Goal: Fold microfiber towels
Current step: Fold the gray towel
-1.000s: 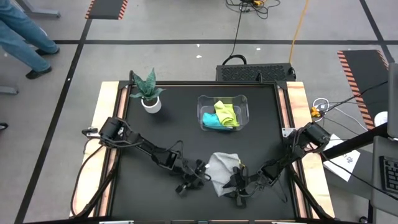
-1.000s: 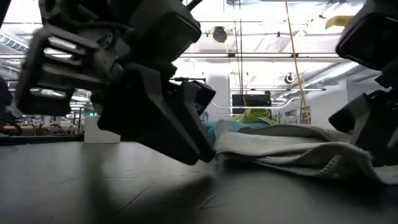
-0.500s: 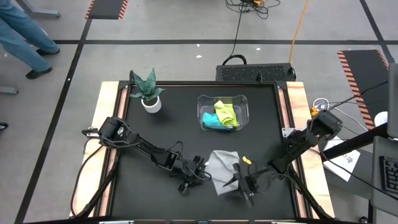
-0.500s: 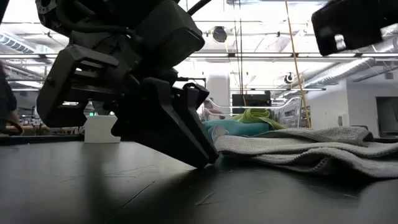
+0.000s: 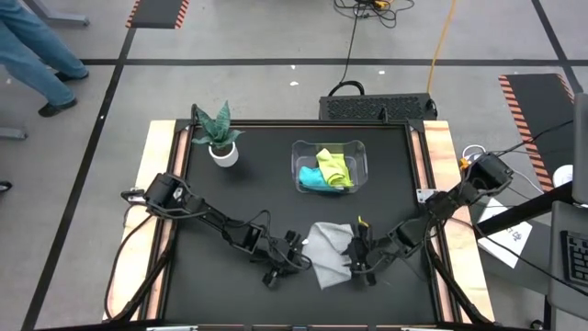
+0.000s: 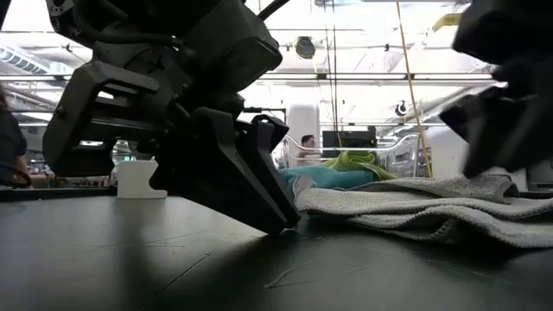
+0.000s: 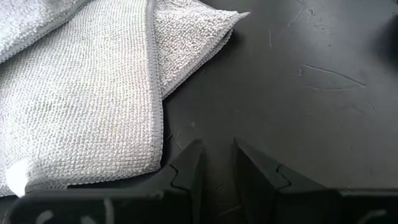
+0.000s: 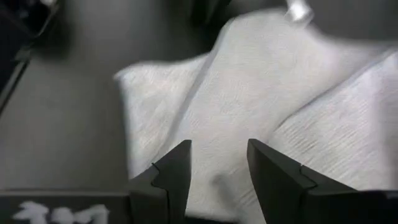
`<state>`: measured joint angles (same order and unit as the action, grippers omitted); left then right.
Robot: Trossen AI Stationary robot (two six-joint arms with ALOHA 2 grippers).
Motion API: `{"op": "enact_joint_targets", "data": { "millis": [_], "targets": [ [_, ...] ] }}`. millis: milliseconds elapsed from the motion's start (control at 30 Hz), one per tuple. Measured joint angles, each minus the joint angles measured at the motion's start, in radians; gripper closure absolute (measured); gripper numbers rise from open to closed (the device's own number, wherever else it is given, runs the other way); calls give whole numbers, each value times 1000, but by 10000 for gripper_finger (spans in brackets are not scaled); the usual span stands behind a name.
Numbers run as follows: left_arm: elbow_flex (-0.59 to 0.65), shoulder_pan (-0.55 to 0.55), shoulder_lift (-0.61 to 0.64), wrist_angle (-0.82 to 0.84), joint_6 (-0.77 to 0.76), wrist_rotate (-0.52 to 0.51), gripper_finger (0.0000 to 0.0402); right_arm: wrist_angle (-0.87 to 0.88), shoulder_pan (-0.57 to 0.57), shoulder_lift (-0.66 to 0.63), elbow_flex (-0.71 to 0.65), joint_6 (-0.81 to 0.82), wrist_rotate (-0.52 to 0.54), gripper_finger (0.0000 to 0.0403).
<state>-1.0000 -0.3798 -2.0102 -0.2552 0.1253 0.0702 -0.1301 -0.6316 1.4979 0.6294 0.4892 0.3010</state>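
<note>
A light grey towel [image 5: 326, 250] lies crumpled on the black table near its front edge, one flap folded over another [image 7: 93, 93]. My left gripper [image 5: 296, 257] is at the towel's left edge, tips down at the table top [image 6: 285, 226]. Its fingers are narrowly open over bare table [image 7: 217, 144]. My right gripper [image 5: 358, 256] hangs open above the towel's right part [image 8: 261, 93] with nothing between its fingers. A yellow-green towel [image 5: 335, 165] and a teal towel [image 5: 312, 177] lie in the clear bin [image 5: 296, 165].
A small potted plant [image 5: 220, 138] stands at the table's far left. The clear bin sits behind the grey towel, in the middle of the table. Bare black table lies to the left and right of the bin. A person's legs [image 5: 37, 55] show on the floor beyond the far left corner.
My right gripper has risen from the grey towel's right near edge. It has moved a little toward the far edge, over the towel, and has rolled as it went. The towel's right part now lies flatter on the table. My left gripper has tipped slightly in place.
</note>
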Motion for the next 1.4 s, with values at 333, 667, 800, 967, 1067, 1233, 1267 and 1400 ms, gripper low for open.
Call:
{"op": "enact_joint_targets", "data": {
  "millis": [333,667,800,967,1067,1233,1267,1400],
  "targets": [
    [1,0,0,2,20,3,309,102,-83,0,1,-4,95,257],
    [2,0,-1,-2,3,4,309,188,-76,0,1,-66,172,257],
    [2,2,-1,-6,7,6,309,206,-74,0,1,-103,204,257],
    [2,11,-2,-9,4,16,309,270,-56,0,1,-61,255,260],
    [2,12,-2,-9,4,16,309,276,-42,0,1,-34,313,283],
    [2,13,-2,-9,3,15,309,238,-29,-15,1,-75,352,383],
    [2,13,-2,-9,3,15,309,218,-25,-23,1,-99,354,391],
    [2,8,-2,-9,0,10,309,123,-15,-100,1,-216,358,396]
  ]
}}
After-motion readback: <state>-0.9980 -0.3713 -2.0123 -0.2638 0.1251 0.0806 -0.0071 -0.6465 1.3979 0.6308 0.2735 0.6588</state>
